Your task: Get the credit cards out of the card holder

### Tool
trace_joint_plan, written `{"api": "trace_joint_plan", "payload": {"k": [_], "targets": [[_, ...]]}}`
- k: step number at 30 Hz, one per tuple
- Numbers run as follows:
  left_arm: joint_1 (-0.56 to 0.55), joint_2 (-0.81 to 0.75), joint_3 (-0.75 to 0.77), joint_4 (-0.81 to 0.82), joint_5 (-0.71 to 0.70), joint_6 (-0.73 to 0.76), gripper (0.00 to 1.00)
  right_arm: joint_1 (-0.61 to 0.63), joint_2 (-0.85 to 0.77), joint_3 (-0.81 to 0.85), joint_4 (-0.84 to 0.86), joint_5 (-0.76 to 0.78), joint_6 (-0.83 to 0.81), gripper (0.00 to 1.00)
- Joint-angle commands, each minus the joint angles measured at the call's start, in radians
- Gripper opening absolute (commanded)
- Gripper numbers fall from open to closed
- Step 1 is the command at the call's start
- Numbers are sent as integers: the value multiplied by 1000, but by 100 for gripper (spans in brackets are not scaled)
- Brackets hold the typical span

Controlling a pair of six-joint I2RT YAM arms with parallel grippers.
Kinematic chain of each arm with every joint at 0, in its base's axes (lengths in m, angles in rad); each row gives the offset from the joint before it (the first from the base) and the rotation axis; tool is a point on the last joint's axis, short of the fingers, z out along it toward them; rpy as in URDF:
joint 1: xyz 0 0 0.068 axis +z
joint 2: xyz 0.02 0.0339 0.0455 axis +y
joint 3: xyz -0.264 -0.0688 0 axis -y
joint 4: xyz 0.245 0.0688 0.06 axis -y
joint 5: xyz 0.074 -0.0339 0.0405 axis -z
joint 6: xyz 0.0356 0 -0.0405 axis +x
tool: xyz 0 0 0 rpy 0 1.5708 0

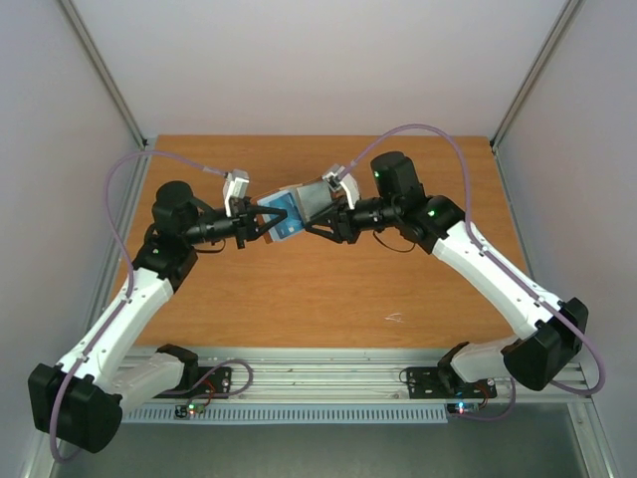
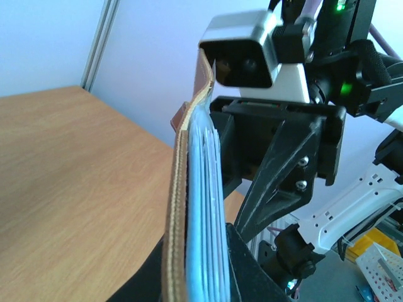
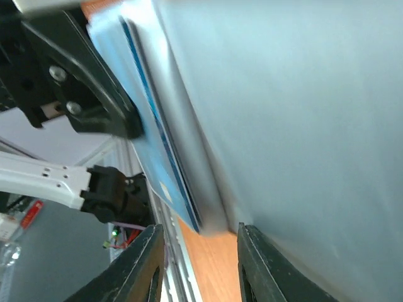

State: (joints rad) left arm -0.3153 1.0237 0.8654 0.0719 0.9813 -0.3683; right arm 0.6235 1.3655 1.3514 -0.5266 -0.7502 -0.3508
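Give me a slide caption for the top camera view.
Left gripper and right gripper meet at the open holder, blue card showing, above the table.

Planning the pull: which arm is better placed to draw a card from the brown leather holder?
Probably the right. The left gripper grips the brown leather card holder; the right gripper is open and free, close by the thin blue card.
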Motion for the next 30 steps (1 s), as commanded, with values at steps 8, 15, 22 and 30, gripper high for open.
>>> {"api": "trace_joint_plan", "payload": {"k": [8,15,22,30], "targets": [[-8,-21,2,212,90,-39,0,-9,-41,59,-52,-6,-21,30],[-13,-25,-10,242,96,-38,0,14,20,101,17,-73,7,24],[-15,-23,-16,261,102,-45,0,21,43,100,76,-153,35,13],[-15,-24,-26,268,100,-47,0,20,35,99,90,-195,35,1]]}}
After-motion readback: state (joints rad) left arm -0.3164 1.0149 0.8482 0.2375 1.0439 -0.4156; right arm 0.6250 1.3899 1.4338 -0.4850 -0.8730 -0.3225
